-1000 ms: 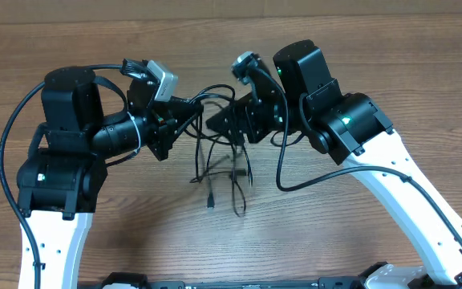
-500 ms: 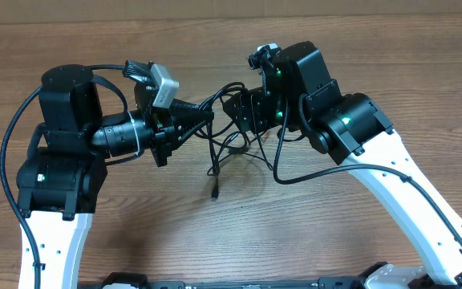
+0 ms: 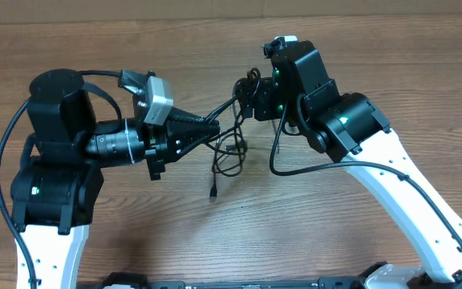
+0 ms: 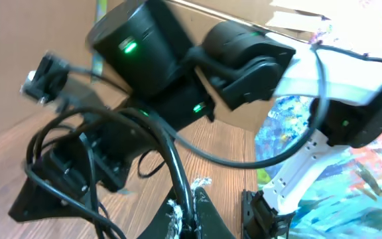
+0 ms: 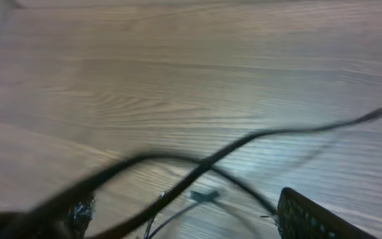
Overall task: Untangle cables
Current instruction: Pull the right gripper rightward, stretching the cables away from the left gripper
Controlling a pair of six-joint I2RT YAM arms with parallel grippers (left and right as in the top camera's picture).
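The cables (image 3: 228,154) are thin black cords, lifted off the table between my two grippers, with loops hanging down and one plug end (image 3: 212,193) dangling lowest. My left gripper (image 3: 212,128) is shut on one black cord; in the left wrist view the cord (image 4: 178,166) runs up from the closed jaws (image 4: 190,216). My right gripper (image 3: 249,90) is above and to the right of the bundle. In the right wrist view its fingers (image 5: 184,216) stand wide apart, and blurred cords (image 5: 204,162) cross between them, seemingly draped over the left finger.
The table (image 3: 215,249) is bare brown wood. Thicker black arm cables (image 3: 283,172) loop off both arms, one hanging just right of the bundle. The two arm bodies stand close on either side of the cords.
The right gripper has pulled back up and to the right. The left gripper has pushed right and lifted. The cords have stretched between them.
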